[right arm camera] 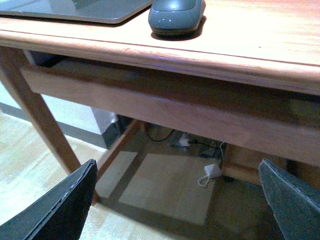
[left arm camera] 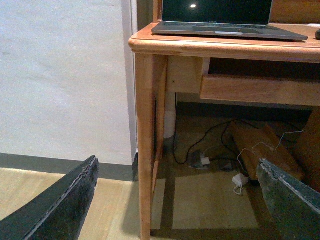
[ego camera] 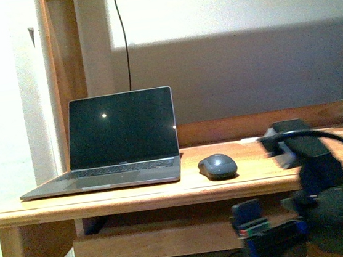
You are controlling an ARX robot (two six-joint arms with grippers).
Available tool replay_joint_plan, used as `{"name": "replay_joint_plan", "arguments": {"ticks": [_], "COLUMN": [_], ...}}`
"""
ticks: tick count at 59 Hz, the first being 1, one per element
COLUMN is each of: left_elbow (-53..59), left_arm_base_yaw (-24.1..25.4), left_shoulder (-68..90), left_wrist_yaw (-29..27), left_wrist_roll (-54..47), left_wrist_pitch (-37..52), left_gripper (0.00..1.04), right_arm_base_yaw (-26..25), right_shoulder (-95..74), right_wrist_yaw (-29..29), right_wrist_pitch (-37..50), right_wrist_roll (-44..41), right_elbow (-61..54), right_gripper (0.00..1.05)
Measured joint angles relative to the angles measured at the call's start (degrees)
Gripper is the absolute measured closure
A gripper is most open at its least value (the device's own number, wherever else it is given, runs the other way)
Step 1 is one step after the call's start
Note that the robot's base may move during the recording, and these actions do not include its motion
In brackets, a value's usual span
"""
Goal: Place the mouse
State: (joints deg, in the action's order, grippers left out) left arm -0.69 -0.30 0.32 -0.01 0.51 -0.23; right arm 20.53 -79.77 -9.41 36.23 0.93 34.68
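Black gripper fingers frame each wrist view, and we see both sets spread wide with nothing between them: the left gripper (left arm camera: 177,200) looks past a wooden desk (left arm camera: 210,47) leg toward cables on the floor, and the right gripper (right arm camera: 177,200) sits low, below the desk's front edge. In the front view the right arm (ego camera: 312,162) is a dark blur at the lower right, in front of the desk and apart from everything on it. Moving farther back, we find the mouse (ego camera: 218,166), small, dark grey and rounded, resting flat on the desktop just beside the right edge of an open laptop (ego camera: 120,140) whose screen is dark. Beyond that, a grey wall (ego camera: 245,64) with a thin black cable (ego camera: 124,41) running down it. We judge the placing itself done, since the mouse lies free on the desk; at most, drawing the arms back to rest seems left.
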Motion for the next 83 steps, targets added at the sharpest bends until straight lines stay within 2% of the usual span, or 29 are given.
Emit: {"name": "replay_joint_plan", "arguments": {"ticks": [7,14,26,39,44,46,49,71,83], "left_elbow": [0.0,0.0,0.0,0.0,0.0,0.0,0.0,0.0,0.0], "left_arm_base_yaw": [0.0,0.0,0.0,0.0,0.0,0.0,0.0,0.0,0.0], "left_shoulder": [0.0,0.0,0.0,0.0,0.0,0.0,0.0,0.0,0.0], "left_wrist_yaw": [0.0,0.0,0.0,0.0,0.0,0.0,0.0,0.0,0.0], "left_wrist_roll": [0.0,0.0,0.0,0.0,0.0,0.0,0.0,0.0,0.0], "left_wrist_pitch": [0.0,0.0,0.0,0.0,0.0,0.0,0.0,0.0,0.0], "left_gripper": [0.08,0.08,0.08,0.08,0.08,0.08,0.08,0.08,0.08], "right_arm_base_yaw": [-5.2,-9.6,-13.0,-16.9,-13.1,-14.3,-18.8,-20.3,-20.3], "right_shoulder": [13.3,27.0,49.9,71.1,76.5,77.9,79.0,79.4,79.4], "right_wrist_yaw": [-7.3,-12.0,-12.7,-15.4,4.4,6.6,9.4,9.4,9.4], "right_wrist_pitch": [-3.0,-7.0,-19.5,-35.0,-35.4,-35.9,-36.3,-36.3,-36.3], "right_wrist_roll": [3.4,5.7,6.3,6.8,3.1,2.1,0.9,-0.8,-0.8], "right_elbow": [-8.6,-16.7,-26.0,-29.4,-32.5,-33.6,-33.8,-33.8,-33.8], "right_gripper": [0.07,0.07,0.07,0.07,0.21,0.26,0.38,1.02,0.69]}}
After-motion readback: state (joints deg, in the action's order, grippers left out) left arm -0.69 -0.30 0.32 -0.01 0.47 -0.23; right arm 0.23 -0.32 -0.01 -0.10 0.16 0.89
